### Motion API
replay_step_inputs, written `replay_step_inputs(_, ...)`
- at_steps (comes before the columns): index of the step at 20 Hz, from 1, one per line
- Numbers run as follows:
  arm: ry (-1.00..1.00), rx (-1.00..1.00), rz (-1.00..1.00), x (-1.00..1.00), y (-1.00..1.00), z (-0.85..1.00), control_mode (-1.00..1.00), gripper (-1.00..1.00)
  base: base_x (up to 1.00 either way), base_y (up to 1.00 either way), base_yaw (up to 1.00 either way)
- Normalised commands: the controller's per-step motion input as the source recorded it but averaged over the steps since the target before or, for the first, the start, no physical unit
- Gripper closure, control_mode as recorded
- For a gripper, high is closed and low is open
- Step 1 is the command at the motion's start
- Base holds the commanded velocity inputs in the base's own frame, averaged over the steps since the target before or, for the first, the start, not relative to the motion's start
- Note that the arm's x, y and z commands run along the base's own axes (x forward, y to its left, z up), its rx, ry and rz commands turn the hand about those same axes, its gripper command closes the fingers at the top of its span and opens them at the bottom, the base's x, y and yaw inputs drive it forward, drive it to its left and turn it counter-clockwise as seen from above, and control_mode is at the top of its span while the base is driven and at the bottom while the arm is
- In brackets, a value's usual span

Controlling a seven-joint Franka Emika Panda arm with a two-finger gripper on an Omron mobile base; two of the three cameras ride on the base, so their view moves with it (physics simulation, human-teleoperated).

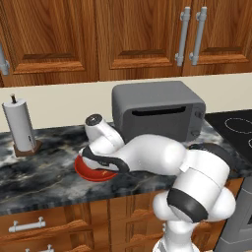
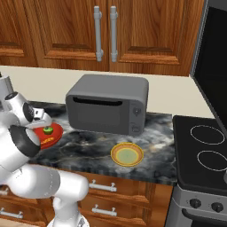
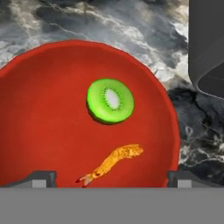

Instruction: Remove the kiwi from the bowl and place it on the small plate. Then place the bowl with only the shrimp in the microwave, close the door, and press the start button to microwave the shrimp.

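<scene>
The pincer hangs over the bowl with its jaws spread wide and nothing between them, the right dark tip standing near the red rim and the left one well inside it, which suits a straight drop onto the kiwi. The kiwi lies cut face up near the middle of the bowl, with the shrimp just beside it but apart, so there looks to be room to pinch the fruit without dragging the shrimp along. The bowl rests on the dark marbled surface, in front of the grey toaster oven and to its left. The small plate waits bare on the same surface, well apart from the bowl and in front of the toaster oven, so I judge the carry will be a long sideways swing. The arm folds low and forward over the surface edge, elbow bent, wrist turned down so the hand looks almost squarely into the bowl.
</scene>
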Motion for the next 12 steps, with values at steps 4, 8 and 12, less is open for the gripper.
replay_step_inputs(4,0.01,-0.06,0.0,0.16,0.0,-0.05,-1.0,-1.0,0.0,0.0,0.0)
replay_step_inputs(8,0.09,-0.04,0.0,0.41,0.06,-0.06,-1.0,-1.0,0.0,0.0,0.0)
replay_step_inputs(12,0.06,-0.04,0.01,0.35,0.07,-0.25,-1.0,-1.0,0.0,0.0,0.0)
